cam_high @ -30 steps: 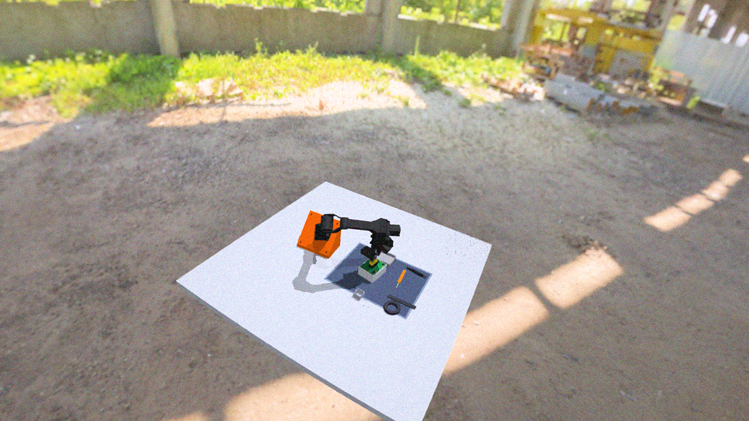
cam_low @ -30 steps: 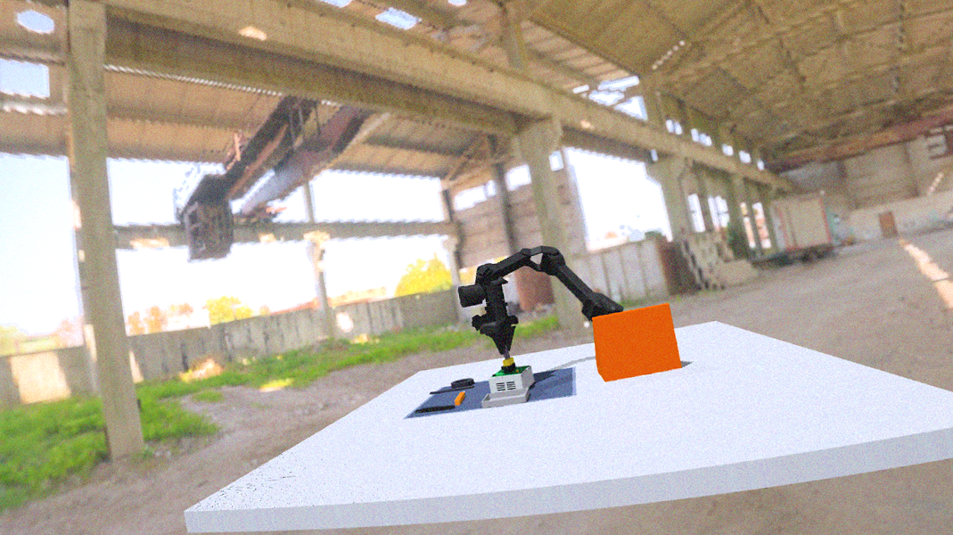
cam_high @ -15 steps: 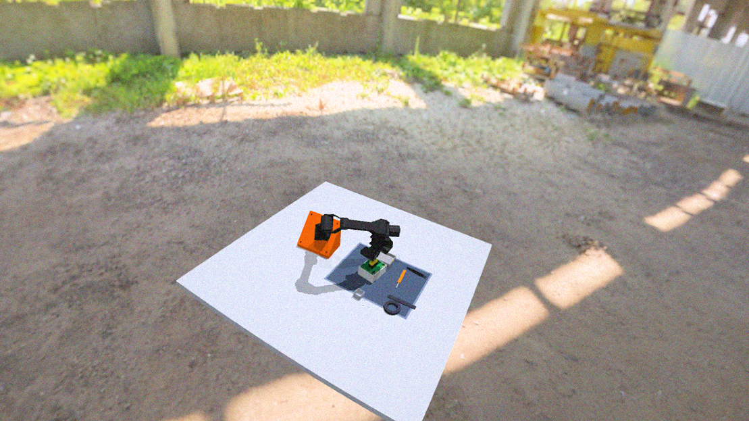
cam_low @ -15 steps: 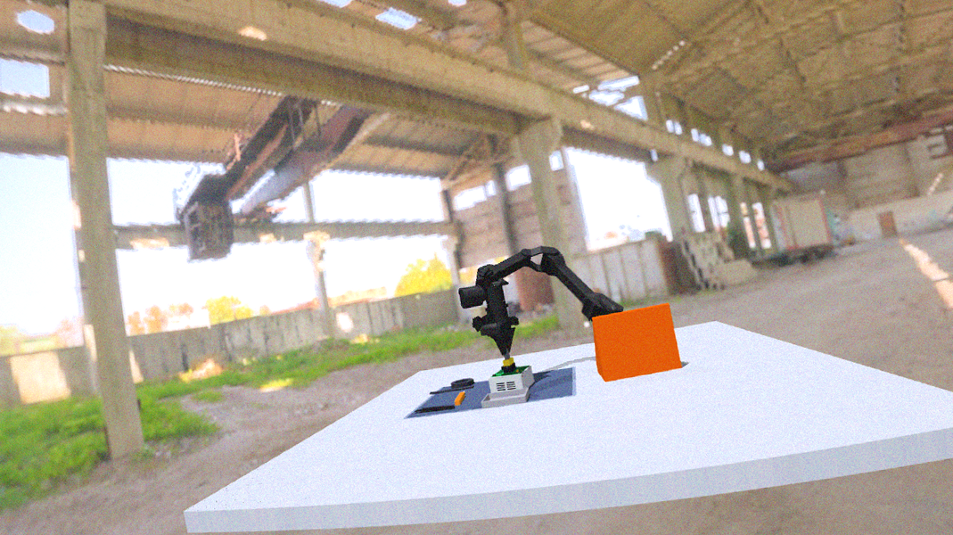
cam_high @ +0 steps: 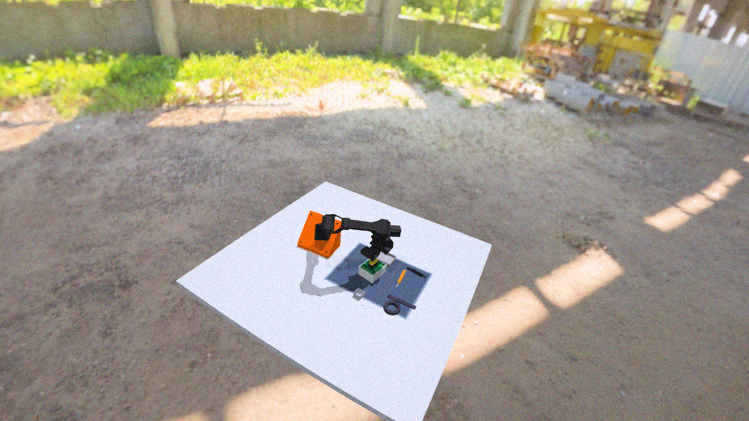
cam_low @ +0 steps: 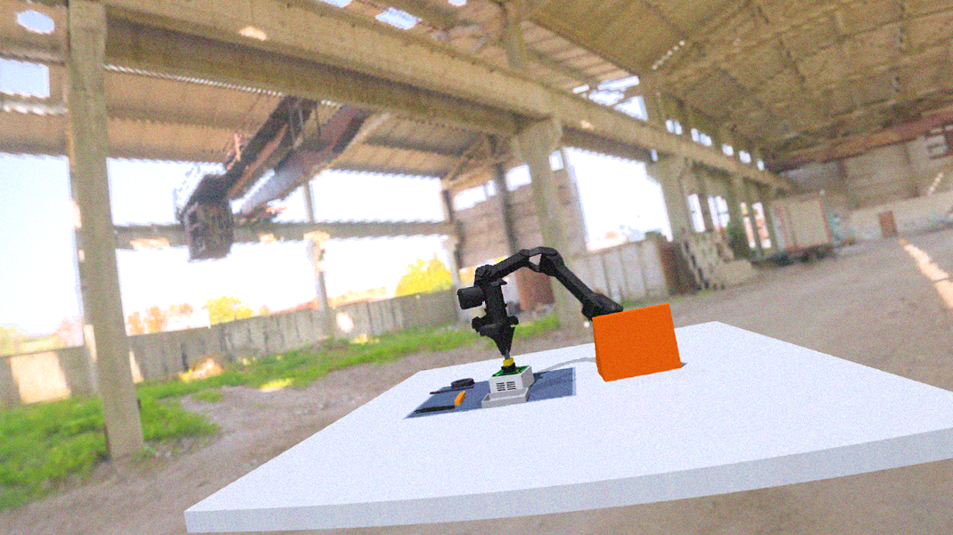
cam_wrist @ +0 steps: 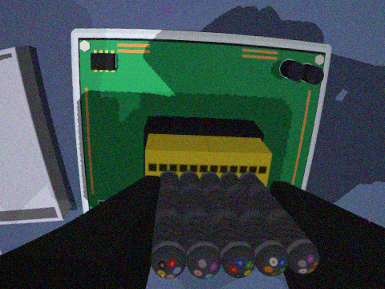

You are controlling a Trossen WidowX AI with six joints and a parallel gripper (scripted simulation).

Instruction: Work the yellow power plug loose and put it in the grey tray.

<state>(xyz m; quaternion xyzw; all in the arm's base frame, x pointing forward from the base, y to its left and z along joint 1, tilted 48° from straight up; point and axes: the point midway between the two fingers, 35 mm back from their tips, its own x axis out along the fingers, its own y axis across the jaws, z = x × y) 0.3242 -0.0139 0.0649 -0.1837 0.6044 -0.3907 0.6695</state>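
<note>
In the wrist view, the gripper has its fingers around the dark cables of the yellow plug, at the black socket on the green board. Dark cables hide the plug's 6 o'clock side; how deeply it sits I cannot tell. The white housing holds the board, its 6 o'clock edge hidden. The grey tray lies apart at 9 o'clock, cut off by the frame; its visible floor is part shadow, part light. In the top view, a small pale container sits toward 7 o'clock from the housing, its contents too small to tell.
</note>
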